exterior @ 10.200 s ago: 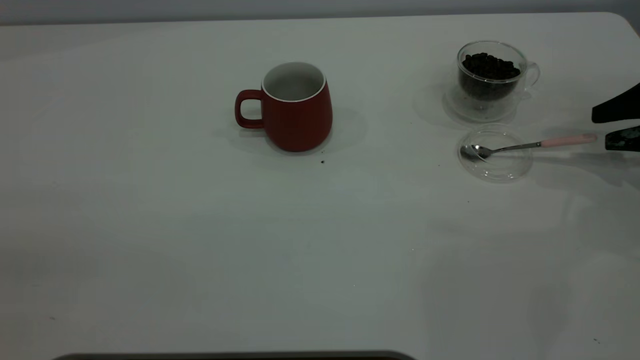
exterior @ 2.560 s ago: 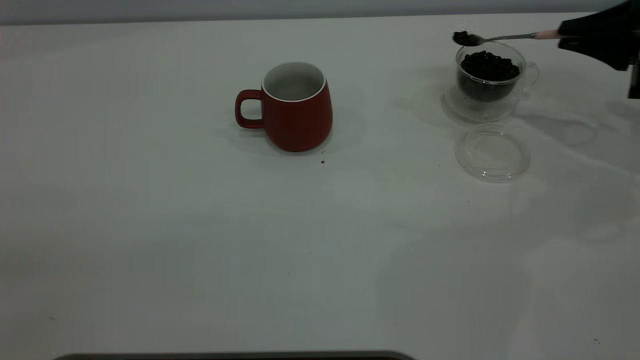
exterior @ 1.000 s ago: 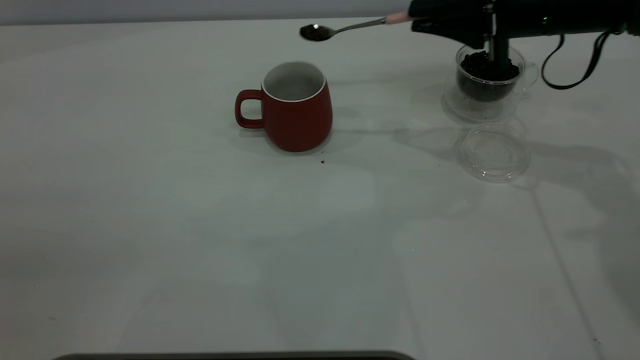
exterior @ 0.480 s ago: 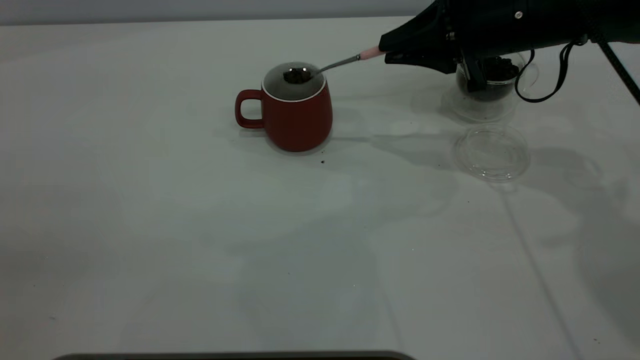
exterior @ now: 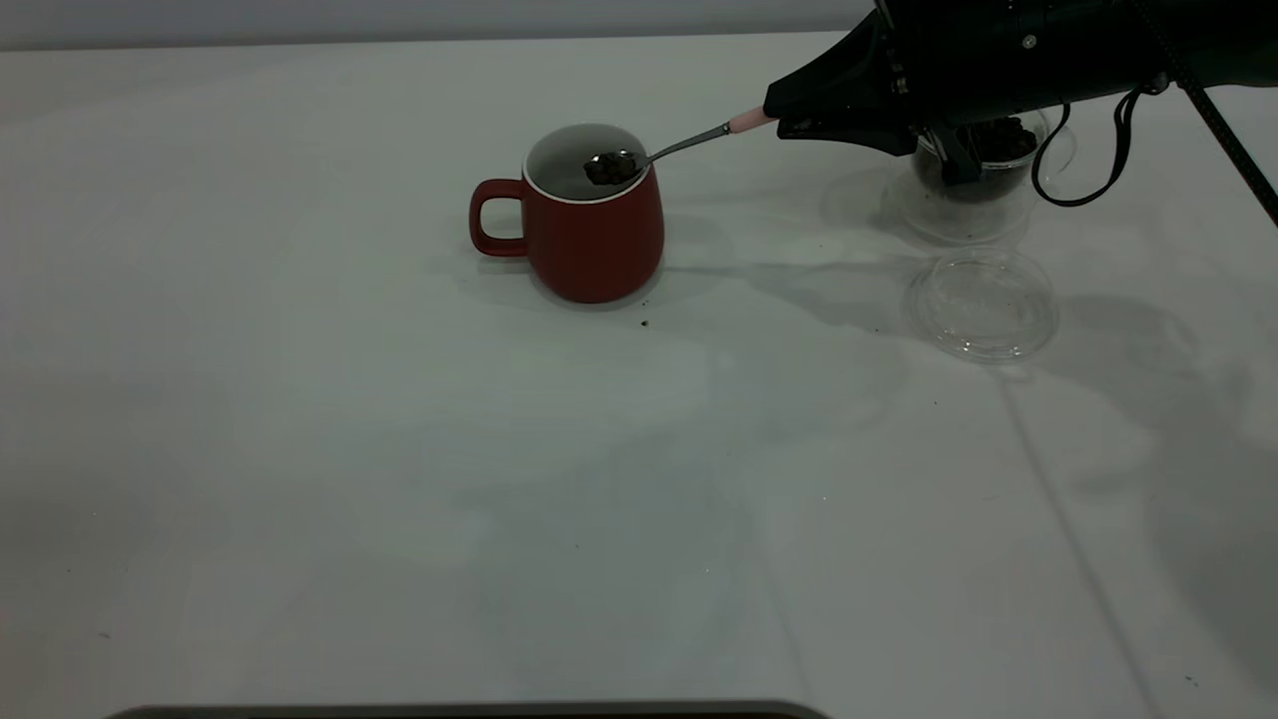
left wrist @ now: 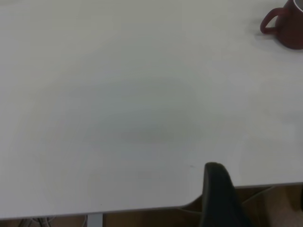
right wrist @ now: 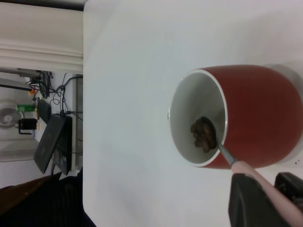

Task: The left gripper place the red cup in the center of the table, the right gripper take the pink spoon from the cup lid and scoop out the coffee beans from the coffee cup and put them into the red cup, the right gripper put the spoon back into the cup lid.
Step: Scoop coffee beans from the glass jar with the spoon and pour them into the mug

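The red cup (exterior: 595,235) stands upright near the middle of the table (exterior: 399,449), handle to the left. My right gripper (exterior: 789,112) hovers to its right, shut on the pale handle of the pink spoon (exterior: 689,143). The spoon's bowl sits inside the cup's mouth, loaded with coffee beans (exterior: 611,168). In the right wrist view the beans (right wrist: 203,135) lie in the spoon against the white inside of the cup (right wrist: 258,118), and the right gripper (right wrist: 267,187) pinches the handle. The coffee cup (exterior: 973,170) is partly hidden behind the arm. The cup lid (exterior: 983,305) lies bare. My left gripper (left wrist: 218,196) stays parked at the table's edge.
A black cable (exterior: 1088,150) loops down from the right arm beside the glass cup. A few dark specks (exterior: 644,323) lie on the table just in front of the red cup. In the left wrist view the red cup (left wrist: 289,26) is far off.
The right gripper carried the loaded spoon leftward from the glass cup; its bowl now sits in the red cup's mouth. The cups and lid have not moved.
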Controlling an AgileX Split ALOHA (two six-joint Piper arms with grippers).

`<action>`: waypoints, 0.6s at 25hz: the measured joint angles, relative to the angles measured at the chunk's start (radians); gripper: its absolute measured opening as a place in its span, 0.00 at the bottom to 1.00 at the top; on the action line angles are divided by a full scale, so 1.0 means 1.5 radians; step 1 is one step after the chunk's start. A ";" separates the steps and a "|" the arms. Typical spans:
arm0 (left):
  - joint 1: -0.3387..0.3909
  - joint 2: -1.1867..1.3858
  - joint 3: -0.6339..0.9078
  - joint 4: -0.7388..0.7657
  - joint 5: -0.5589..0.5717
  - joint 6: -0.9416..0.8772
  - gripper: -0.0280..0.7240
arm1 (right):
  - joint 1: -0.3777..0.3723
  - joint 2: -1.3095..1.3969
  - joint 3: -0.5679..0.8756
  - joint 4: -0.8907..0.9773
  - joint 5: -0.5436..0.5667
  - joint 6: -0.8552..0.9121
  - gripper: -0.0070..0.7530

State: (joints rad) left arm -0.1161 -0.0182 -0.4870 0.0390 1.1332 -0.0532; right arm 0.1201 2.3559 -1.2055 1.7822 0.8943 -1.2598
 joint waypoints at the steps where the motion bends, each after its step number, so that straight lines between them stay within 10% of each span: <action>1: 0.000 0.000 0.000 0.000 0.000 0.000 0.65 | 0.000 0.000 0.000 0.000 0.000 -0.002 0.15; 15: 0.000 0.000 0.000 0.000 0.000 0.000 0.65 | 0.015 -0.012 -0.023 0.001 -0.012 -0.015 0.15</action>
State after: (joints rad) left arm -0.1161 -0.0182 -0.4870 0.0390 1.1332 -0.0532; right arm 0.1430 2.3378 -1.2402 1.7833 0.8765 -1.2825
